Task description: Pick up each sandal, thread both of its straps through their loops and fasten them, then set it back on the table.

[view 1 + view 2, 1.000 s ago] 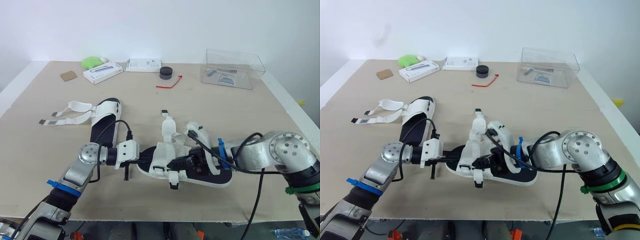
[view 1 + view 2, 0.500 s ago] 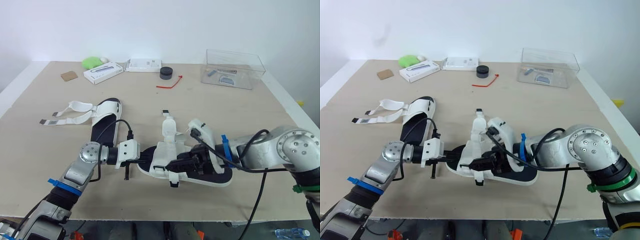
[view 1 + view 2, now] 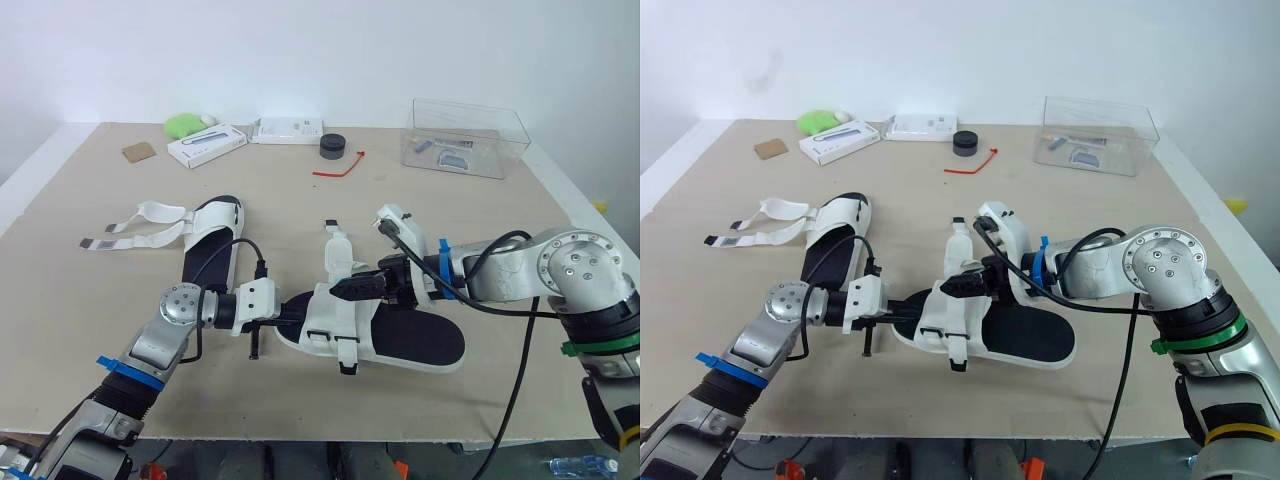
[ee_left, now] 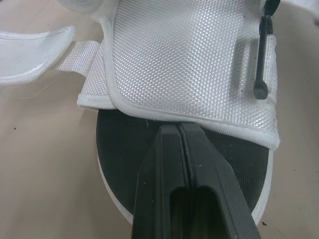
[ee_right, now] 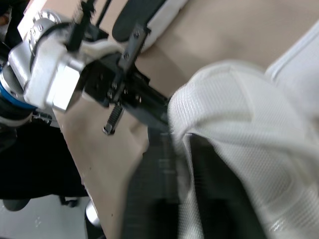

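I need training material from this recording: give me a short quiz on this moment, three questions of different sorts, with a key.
1. True or false: the far sandal lies on the table with its straps unfastened and spread out.
2. Multiple choice: the right gripper is at A) the near sandal's white straps; B) the clear box; C) the black round lid.
3. Fill in: the left gripper, at the near sandal's end on the robot's left, has its fingers ____ (open or shut).
Key: 1 true; 2 A; 3 shut.
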Motion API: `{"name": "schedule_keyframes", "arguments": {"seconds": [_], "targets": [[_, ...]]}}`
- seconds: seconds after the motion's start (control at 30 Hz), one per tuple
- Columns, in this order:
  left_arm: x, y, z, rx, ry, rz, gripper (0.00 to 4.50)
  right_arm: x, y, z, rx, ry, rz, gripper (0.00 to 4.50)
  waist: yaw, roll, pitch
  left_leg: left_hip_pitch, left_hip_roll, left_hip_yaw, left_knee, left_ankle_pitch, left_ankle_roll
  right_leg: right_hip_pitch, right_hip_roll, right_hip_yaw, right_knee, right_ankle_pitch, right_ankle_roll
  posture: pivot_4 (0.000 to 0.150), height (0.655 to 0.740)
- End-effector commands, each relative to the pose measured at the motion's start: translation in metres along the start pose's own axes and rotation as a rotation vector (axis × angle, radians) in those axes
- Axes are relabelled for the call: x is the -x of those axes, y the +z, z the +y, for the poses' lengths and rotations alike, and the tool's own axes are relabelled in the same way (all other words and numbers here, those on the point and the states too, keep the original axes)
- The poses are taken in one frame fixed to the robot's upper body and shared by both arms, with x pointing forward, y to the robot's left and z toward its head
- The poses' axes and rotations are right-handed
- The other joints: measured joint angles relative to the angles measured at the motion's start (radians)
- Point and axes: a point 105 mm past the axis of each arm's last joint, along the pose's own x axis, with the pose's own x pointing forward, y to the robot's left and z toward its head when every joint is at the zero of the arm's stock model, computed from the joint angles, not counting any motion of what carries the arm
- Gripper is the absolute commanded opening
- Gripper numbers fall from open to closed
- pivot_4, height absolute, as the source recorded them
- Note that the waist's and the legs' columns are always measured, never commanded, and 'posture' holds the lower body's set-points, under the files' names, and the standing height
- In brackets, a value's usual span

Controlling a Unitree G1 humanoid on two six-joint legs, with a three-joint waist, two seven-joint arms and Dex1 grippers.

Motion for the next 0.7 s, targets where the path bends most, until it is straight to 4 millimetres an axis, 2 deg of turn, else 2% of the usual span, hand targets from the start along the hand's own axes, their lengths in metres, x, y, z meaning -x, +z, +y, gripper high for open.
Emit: {"name": "schedule_keyframes", "arguments": {"seconds": [0.03, 0.23, 0.4, 0.47, 0.53, 0.67, 0.7], "targets": [[-0.003, -0.024, -0.014, 0.060, -0.041, 0.093, 0.00, 0.003, -0.004, 0.009, 0.040, 0.017, -0.006, 0.17, 0.000, 0.000, 0.000, 0.000, 0.000, 0.000, 0.000, 0.000, 0.000, 0.000, 0.000, 0.000, 0.000, 0.000, 0.000, 0.150, 0.7400], [-0.003, -0.024, -0.014, 0.062, -0.047, 0.098, 0.00, -0.001, -0.024, 0.018, 0.039, 0.047, 0.025, 0.17, 0.000, 0.000, 0.000, 0.000, 0.000, 0.000, 0.000, 0.000, 0.000, 0.000, 0.000, 0.000, 0.000, 0.000, 0.000, 0.150, 0.7400], [-0.003, -0.025, -0.014, 0.062, -0.051, 0.101, 0.00, -0.001, -0.029, 0.022, 0.049, 0.053, 0.029, 0.17, 0.000, 0.000, 0.000, 0.000, 0.000, 0.000, 0.000, 0.000, 0.000, 0.000, 0.000, 0.000, 0.000, 0.000, 0.000, 0.150, 0.7400], [-0.003, -0.025, -0.014, 0.061, -0.053, 0.102, 0.00, 0.001, -0.029, 0.021, 0.102, 0.038, 0.036, 0.17, 0.000, 0.000, 0.000, 0.000, 0.000, 0.000, 0.000, 0.000, 0.000, 0.000, 0.000, -0.001, 0.000, 0.000, 0.000, 0.150, 0.7400], [-0.003, -0.025, -0.015, 0.060, -0.056, 0.103, 0.00, 0.007, -0.024, 0.018, 0.133, 0.023, 0.021, 1.00, 0.000, 0.000, 0.000, 0.000, 0.000, 0.000, 0.000, 0.000, 0.000, 0.000, 0.000, -0.001, 0.000, 0.000, 0.000, 0.150, 0.7400], [-0.002, -0.025, -0.015, 0.058, -0.059, 0.103, 0.00, 0.026, -0.015, 0.016, 0.147, 0.045, -0.019, 2.40, 0.000, 0.000, 0.000, 0.000, 0.000, 0.000, 0.000, 0.000, 0.000, 0.000, 0.000, -0.001, 0.000, 0.000, 0.001, 0.150, 0.7400], [-0.002, -0.025, -0.015, 0.057, -0.059, 0.104, 0.00, 0.031, -0.015, 0.018, 0.141, 0.070, -0.017, 2.92, 0.000, 0.000, 0.000, 0.000, 0.000, 0.000, 0.000, 0.000, 0.000, 0.000, 0.000, -0.001, 0.000, 0.000, 0.001, 0.150, 0.7400]]}}
